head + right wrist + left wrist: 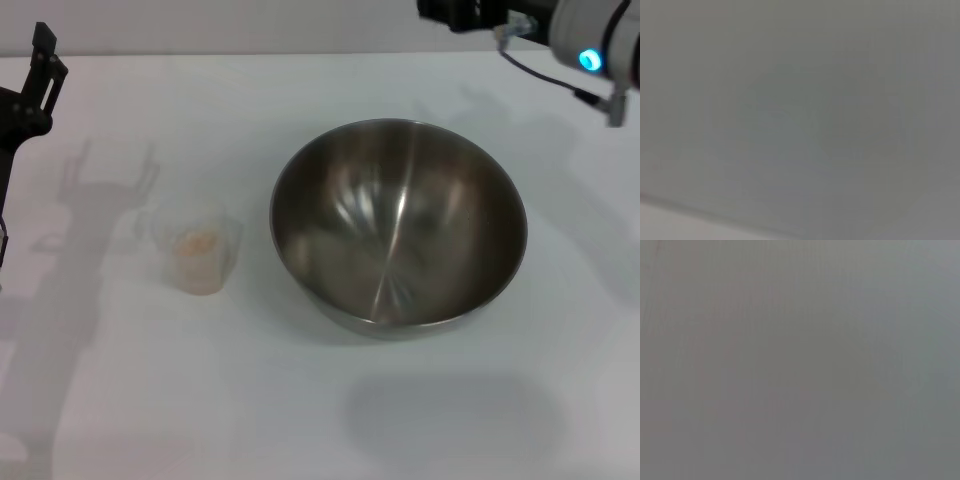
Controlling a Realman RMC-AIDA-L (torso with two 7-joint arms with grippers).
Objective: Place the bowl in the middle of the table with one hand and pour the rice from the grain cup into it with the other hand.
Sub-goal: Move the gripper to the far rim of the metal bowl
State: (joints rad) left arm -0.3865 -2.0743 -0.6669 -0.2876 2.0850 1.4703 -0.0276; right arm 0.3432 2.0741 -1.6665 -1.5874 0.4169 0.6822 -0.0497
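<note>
The steel bowl stands empty on the white table, a little right of the middle. The clear grain cup stands upright to the left of the bowl, apart from it, with a small heap of pale rice inside. My left gripper is raised at the far left edge, left of and behind the cup, touching nothing. My right gripper is at the top right edge, behind the bowl and clear of it. Both wrist views show only a plain grey surface.
Shadows of the arms fall on the table left of the cup and in front of the bowl. The table's far edge runs along the top of the head view.
</note>
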